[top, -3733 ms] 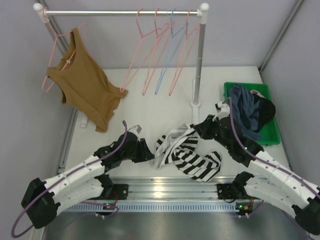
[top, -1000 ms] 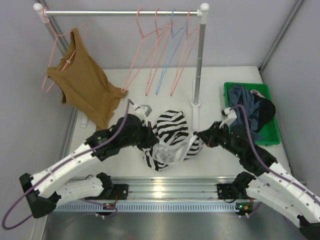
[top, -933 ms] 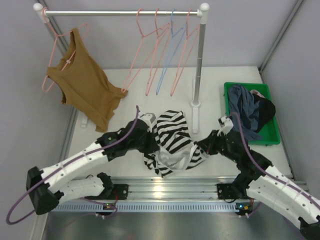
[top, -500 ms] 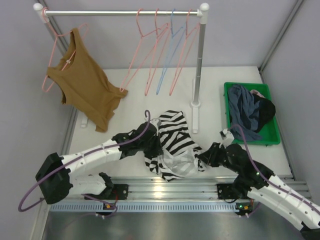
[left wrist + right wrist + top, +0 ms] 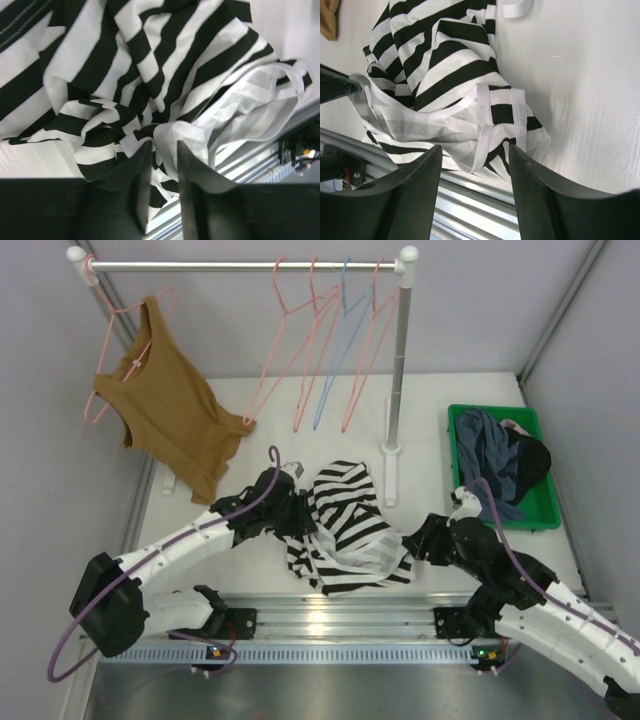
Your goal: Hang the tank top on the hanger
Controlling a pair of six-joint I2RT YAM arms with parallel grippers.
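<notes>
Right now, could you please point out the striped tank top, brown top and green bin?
striped tank top (image 5: 345, 525): top external view, striped middle
brown top (image 5: 165, 410): top external view, chest
green bin (image 5: 456, 430): top external view, left wall

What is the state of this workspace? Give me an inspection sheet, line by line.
Surface: white table, no spills seen.
Job's things: striped tank top crumpled near the front edge; pink hanger on the rail, empty.
Clutter: brown top hung at the rail's left end; light blue hanger; green bin holding dark garments.
Grippers: left gripper shut on the tank top; right gripper open over its straps.
Cables: purple cable along each arm, no snag seen.
Surroundings: clothes rail, grey walls.
</notes>
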